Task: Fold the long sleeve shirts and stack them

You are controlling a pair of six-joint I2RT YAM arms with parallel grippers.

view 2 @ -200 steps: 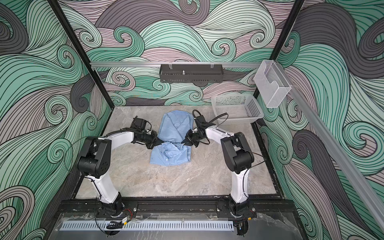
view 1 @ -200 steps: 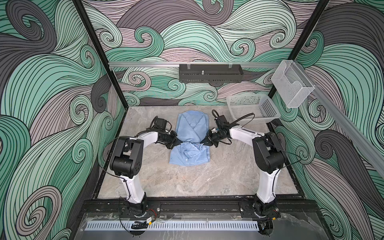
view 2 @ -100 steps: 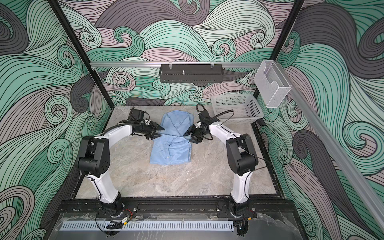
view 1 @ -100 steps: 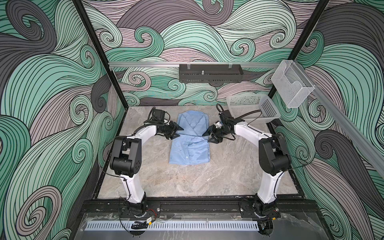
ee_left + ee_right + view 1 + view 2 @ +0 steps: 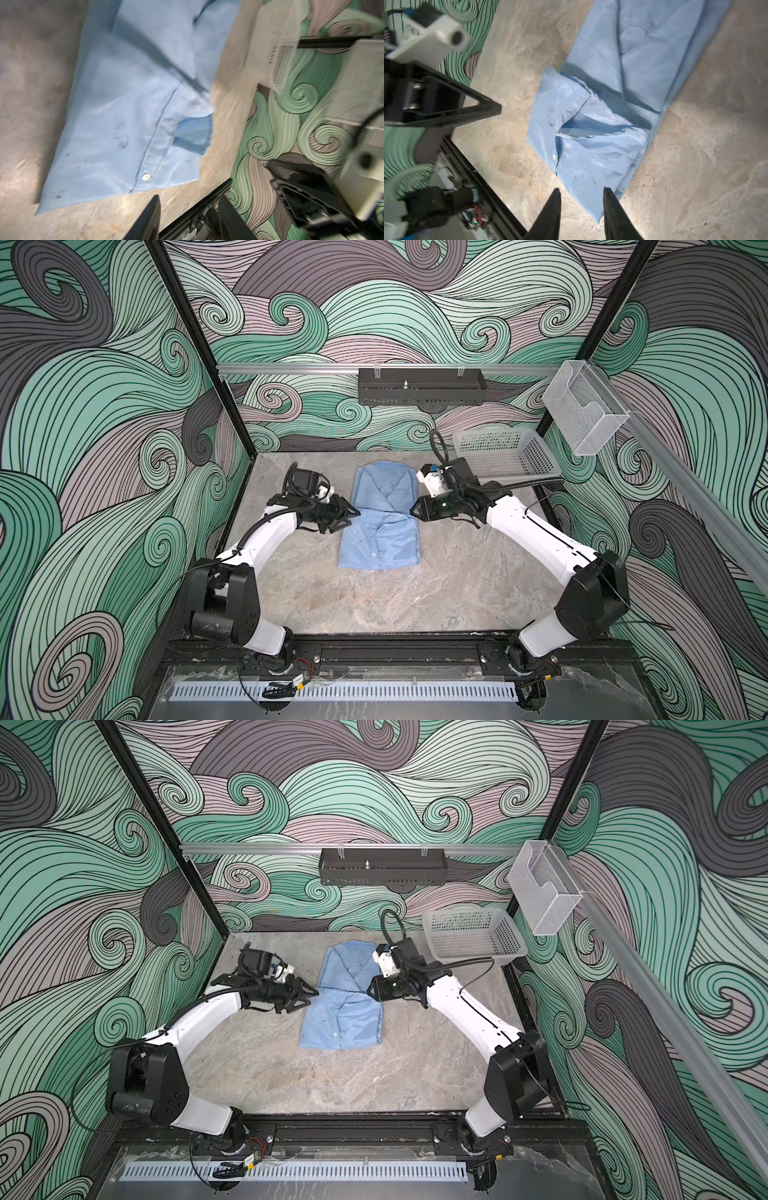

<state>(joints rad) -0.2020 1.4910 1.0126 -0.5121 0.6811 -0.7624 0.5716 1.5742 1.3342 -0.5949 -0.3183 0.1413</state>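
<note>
Grey marbled surface (image 5: 415,593), swirl-pattern walls. Both top views: light blue shirt (image 5: 380,531) lies folded narrow, centre-far, long axis near-far; pale basket (image 5: 505,456) far right. At shirt's left edge the left gripper (image 5: 351,516), at right edge the right gripper (image 5: 414,511), approx mid-length. Left wrist: fingers (image 5: 149,218) spread, nothing betw. them, shirt (image 5: 124,114) just ahead. Right wrist: fingers (image 5: 550,212) spread too, empty, tips by shirt's (image 5: 612,104) edge.

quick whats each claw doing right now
left claw: open, holding nothing
right claw: open, holding nothing
</note>
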